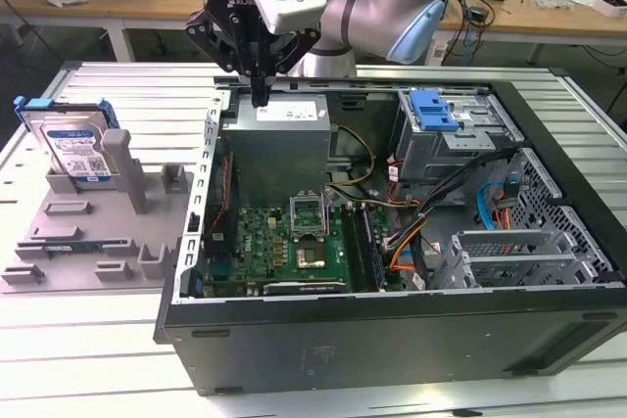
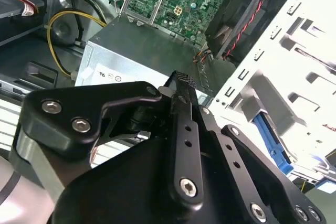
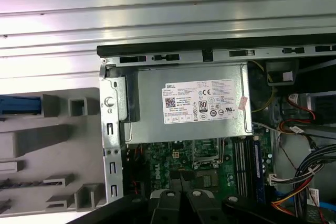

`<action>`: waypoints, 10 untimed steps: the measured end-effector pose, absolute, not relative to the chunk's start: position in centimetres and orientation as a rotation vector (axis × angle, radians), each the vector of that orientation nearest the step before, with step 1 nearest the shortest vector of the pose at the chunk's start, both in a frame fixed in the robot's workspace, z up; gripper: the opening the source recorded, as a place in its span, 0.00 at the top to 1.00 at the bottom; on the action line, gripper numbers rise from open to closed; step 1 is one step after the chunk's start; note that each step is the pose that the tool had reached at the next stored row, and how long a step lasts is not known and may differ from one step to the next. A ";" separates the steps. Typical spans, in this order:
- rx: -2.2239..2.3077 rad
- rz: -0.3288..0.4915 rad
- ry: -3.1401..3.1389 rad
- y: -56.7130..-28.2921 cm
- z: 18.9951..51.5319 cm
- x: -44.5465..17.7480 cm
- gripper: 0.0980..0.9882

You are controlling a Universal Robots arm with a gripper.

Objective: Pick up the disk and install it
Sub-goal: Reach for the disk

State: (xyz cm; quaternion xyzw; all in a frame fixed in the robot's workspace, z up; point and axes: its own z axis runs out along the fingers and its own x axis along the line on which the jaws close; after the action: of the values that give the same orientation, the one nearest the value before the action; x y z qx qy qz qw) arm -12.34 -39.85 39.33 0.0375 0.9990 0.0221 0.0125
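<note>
The disk point(image 1: 73, 144), silver with a blue-and-white label and blue rails, stands upright in a grey holder point(image 1: 88, 232) at the exterior view's left, outside the computer case. Its blue edge point(image 3: 18, 105) also shows in the first wrist view. My gripper point(image 1: 260, 97) hangs over the rear left corner of the open case point(image 1: 392, 330), just above the grey power supply point(image 1: 279, 144), well to the right of the disk. Its fingers point(image 2: 181, 85) are shut together with nothing between them.
Inside the case lie a green motherboard point(image 1: 294, 242), bundles of cables point(image 1: 411, 232) and a metal drive cage with a blue latch point(image 1: 436, 110) at the far right. The grey holder has upright posts point(image 1: 122, 163). A ribbed metal table point(image 1: 118, 85) carries everything.
</note>
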 end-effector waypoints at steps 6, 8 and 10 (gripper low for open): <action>0.117 0.068 3.121 -38.5 39.2 -16.5 0.99; 0.117 0.068 3.126 -38.2 39.1 -18.0 0.99; 0.118 0.068 3.128 -38.0 39.1 -18.8 0.99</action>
State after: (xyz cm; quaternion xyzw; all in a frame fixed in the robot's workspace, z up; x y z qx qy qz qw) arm -18.82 -38.04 39.10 0.0376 0.9990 0.0218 0.0051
